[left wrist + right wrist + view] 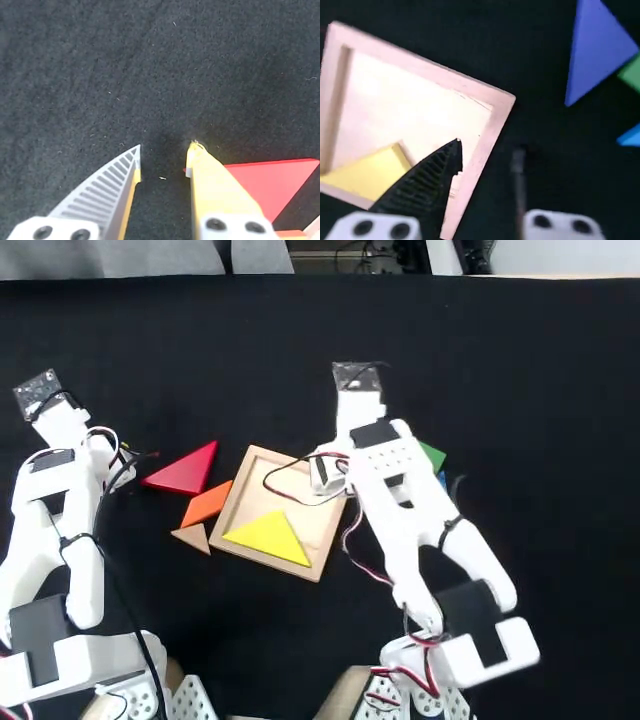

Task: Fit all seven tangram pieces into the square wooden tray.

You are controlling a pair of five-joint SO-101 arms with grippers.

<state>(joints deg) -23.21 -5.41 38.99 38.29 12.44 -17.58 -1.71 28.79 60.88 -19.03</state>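
high view: black table (500, 360); tray (250, 502) at its middle holds a yellow triangle (268, 535), red triangle (185, 472) near it. left wrist view: left gripper (165, 150) spread apart, by the red triangle. right wrist view: right gripper (487, 147) spread apart, astride the tray rim.

Wooden tray (420, 67) across mid-frame, yellow piece (365, 172) lying inside; gripper (487, 149) spread astride its rim; blue triangle (595, 50) and green piece (632, 75) at the frame edge, apart from the tray.

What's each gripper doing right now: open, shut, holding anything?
Left gripper: open, empty, beside the red triangle.
Right gripper: open, empty, over the wooden tray rim.
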